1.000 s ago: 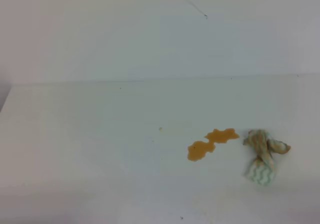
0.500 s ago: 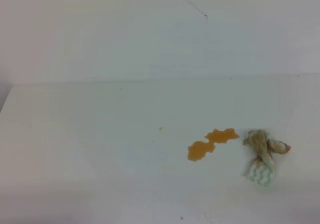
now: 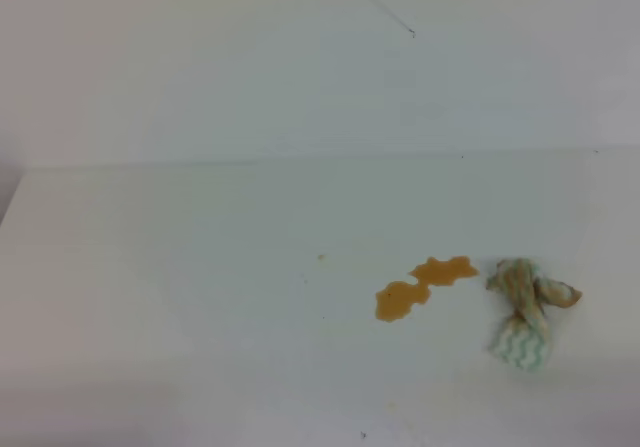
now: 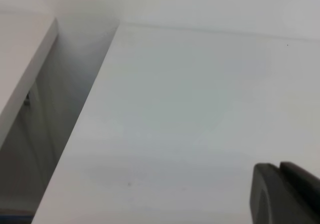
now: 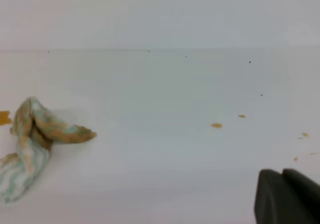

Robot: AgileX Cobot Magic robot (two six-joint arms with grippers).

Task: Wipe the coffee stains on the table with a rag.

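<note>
A: What is seen, from the largest thing down?

B: The white table [image 3: 200, 267] is seen first, filling the exterior high view up to its straight far edge, with a white wall [image 3: 250, 67] behind it marked by a thin dark scratch [image 3: 385, 9].

A: And on it?

B: The rag [image 3: 524, 310] is found at the right, bunched, its tan-blotched part farther back and its green-striped white part nearer. The coffee stains [image 3: 424, 285], two joined orange-brown blotches, are found just left of it, apart from the cloth. A tiny yellowish speck [image 3: 321, 258] is seen further left.

A: The grippers?

B: Only a dark corner of the left gripper [image 4: 286, 194] and of the right gripper [image 5: 287, 196] is shown in each wrist view. How the jaws stand cannot be told. Nothing is touched by either.
</note>
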